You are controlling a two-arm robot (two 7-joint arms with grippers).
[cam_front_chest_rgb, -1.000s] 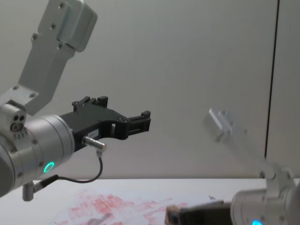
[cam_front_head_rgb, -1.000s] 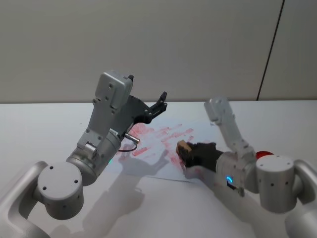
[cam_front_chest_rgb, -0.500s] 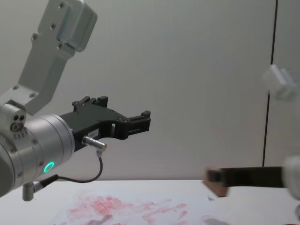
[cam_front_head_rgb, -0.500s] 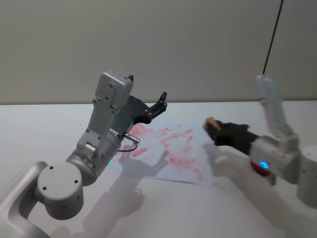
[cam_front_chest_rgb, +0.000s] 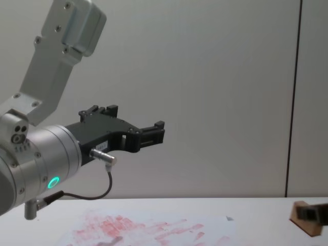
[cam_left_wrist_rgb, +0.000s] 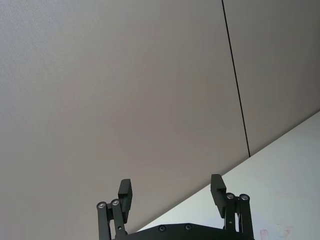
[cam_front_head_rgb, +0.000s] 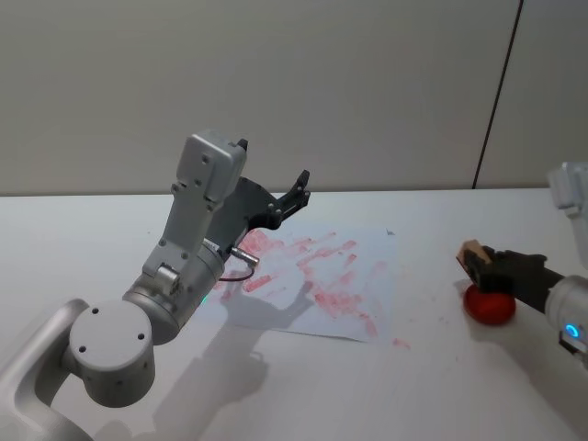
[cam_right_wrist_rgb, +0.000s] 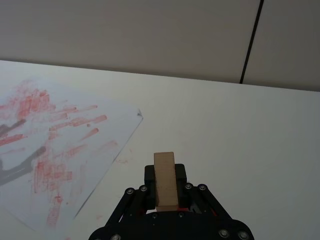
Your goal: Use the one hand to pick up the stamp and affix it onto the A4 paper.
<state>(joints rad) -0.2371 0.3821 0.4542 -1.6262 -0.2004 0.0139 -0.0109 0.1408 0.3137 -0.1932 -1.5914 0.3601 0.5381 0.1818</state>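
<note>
Plain grey wall panels, split by a thin dark vertical seam, stood behind a white surface (cam_front_head_rgb: pixel 303 395). On that surface lay the A4 paper (cam_front_head_rgb: pixel 317 280), a flat white sheet blotched all over with red ink prints, one edge facing the wall.

Well to the right of the sheet, the right hand (cam_front_head_rgb: pixel 485 266) was reaching in from the right edge of the head view, its black fingers clamped on the stamp (cam_front_head_rgb: pixel 474 256). The stamp was a small tan wooden block, jutting forward past the fingertips. It was held above a round red ink pad (cam_front_head_rgb: pixel 488 306) resting on the surface; whether block and pad touched could not be told. In the right wrist view the stamp (cam_right_wrist_rgb: pixel 165 179) stood upright between the fingers, with the printed sheet (cam_right_wrist_rgb: pixel 55 150) off to one side and bare white surface beyond. In the chest view the block (cam_front_chest_rgb: pixel 306 216) showed at the far right edge, just above the surface.

The left hand (cam_front_head_rgb: pixel 296 191) was raised well above the near left part of the paper, on its silver-white arm, pointing toward the wall. Its fingers (cam_left_wrist_rgb: pixel 125 192) were spread apart with nothing between them, and its shadow fell across the red prints.
</note>
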